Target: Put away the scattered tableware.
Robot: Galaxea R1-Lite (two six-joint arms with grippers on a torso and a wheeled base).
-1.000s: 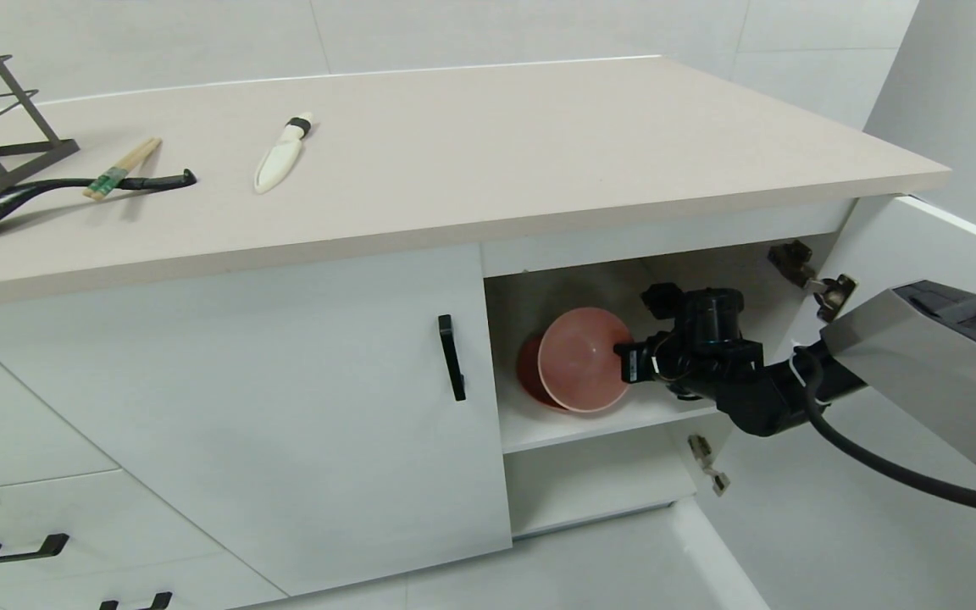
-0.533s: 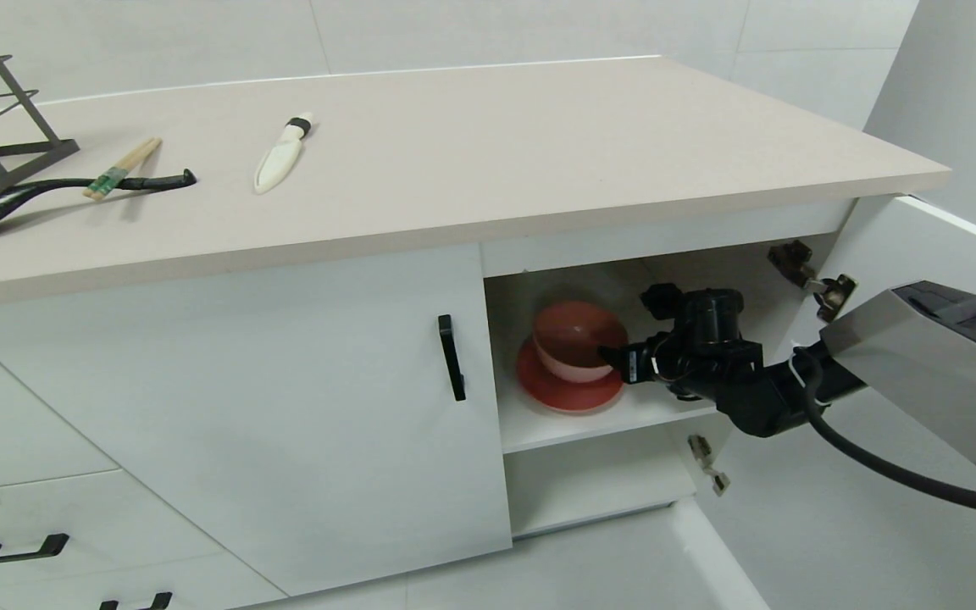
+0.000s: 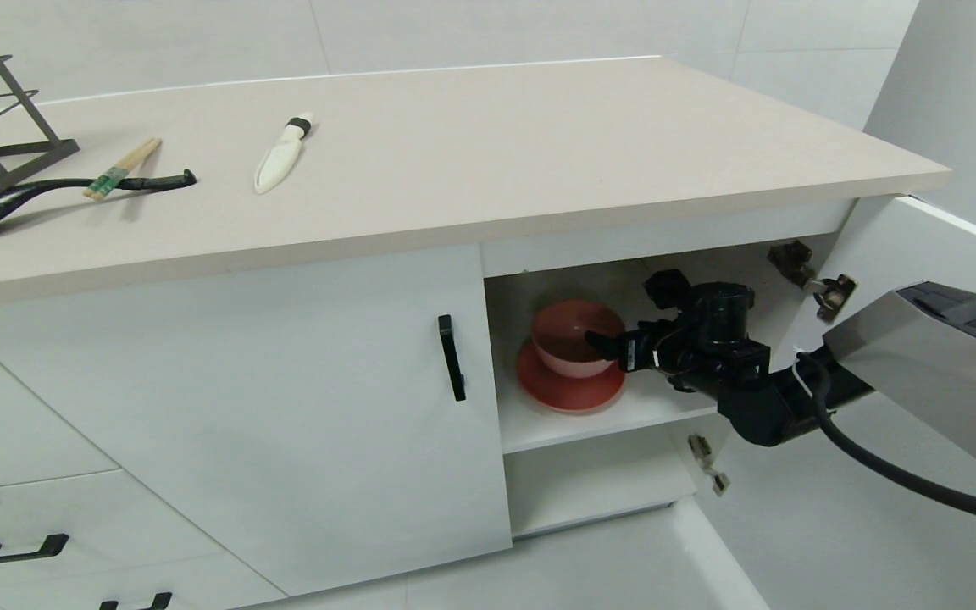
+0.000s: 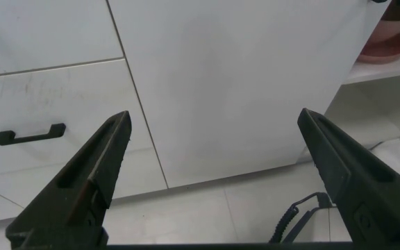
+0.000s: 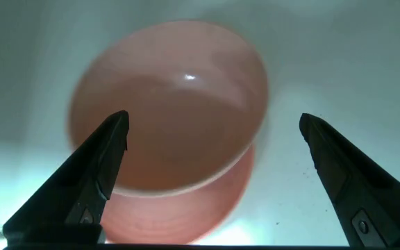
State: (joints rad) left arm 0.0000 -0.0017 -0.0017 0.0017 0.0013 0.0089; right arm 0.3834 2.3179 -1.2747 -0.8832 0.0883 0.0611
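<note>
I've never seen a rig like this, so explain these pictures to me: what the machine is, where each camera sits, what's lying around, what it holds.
It is a wheeled robot with two arms, each ending in a two-fingered gripper. One picture comes from a camera on its head, looking down at a counter and an open cabinet. The other two come from cameras on the wrists; the dark prongs are gripper fingers. On the counter lie a black ladle, chopsticks and a white knife. In the cabinet a pink bowl sits on a red plate. The right gripper is open at the bowl, clamping nothing. The left gripper is open and empty, facing the closed door.
</note>
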